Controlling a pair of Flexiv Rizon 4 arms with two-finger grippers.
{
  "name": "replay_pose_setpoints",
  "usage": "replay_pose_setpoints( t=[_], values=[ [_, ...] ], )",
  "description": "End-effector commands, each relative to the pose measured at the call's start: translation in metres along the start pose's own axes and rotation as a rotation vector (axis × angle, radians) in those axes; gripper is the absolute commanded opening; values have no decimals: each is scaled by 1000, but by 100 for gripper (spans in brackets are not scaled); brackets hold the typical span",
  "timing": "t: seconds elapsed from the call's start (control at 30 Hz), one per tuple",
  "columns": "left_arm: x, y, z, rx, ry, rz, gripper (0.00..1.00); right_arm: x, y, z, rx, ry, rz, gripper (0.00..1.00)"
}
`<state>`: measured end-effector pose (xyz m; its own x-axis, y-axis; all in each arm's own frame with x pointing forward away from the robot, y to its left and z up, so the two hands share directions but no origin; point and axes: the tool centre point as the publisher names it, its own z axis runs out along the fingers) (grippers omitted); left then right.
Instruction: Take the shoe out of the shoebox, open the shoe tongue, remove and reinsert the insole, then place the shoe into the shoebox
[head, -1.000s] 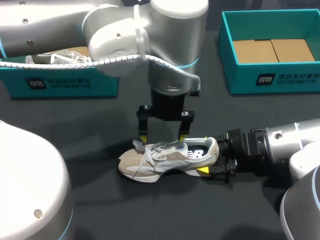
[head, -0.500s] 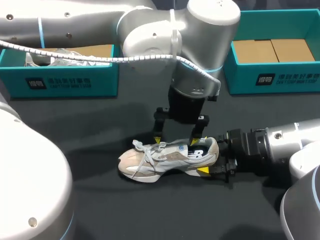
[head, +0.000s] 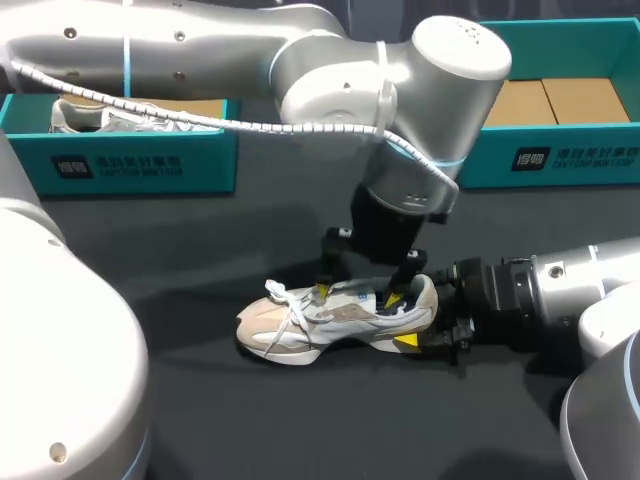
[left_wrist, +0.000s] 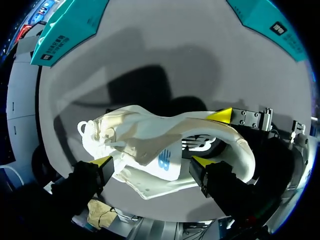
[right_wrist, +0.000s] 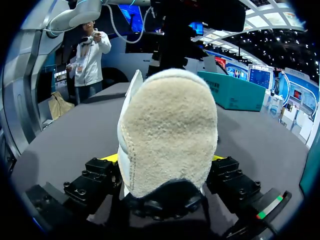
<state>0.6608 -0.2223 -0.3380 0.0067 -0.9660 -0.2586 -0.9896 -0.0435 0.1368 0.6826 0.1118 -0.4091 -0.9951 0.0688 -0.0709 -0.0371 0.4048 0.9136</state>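
Shifted heelward and lower than a second ago, the left gripper hangs over the shoe with its fingers apart, one tip by the laces and one at the collar, apparently to open the tongue. The right gripper clamps the heel, likely steadying the shoe on the table, outside the shoebox.

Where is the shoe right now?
The shoe lies on the table in the head view's middle, heel in the right gripper, left gripper over its opening.
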Motion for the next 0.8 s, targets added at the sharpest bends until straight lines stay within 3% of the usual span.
replay_pose_setpoints(
  t=[0.03,0.2,0.53,0.8],
  values=[
    [12,6,7,0,-213,-131,100,1,0,-1,5,-2,0,0],
    [9,3,12,-8,-253,-156,96,1,0,-1,5,-2,0,0],
    [-7,-2,12,-48,-304,-168,54,1,0,-1,5,-2,0,0],
    [-17,2,7,-50,-308,-143,60,1,0,-1,5,-2,0,0]
  ],
)
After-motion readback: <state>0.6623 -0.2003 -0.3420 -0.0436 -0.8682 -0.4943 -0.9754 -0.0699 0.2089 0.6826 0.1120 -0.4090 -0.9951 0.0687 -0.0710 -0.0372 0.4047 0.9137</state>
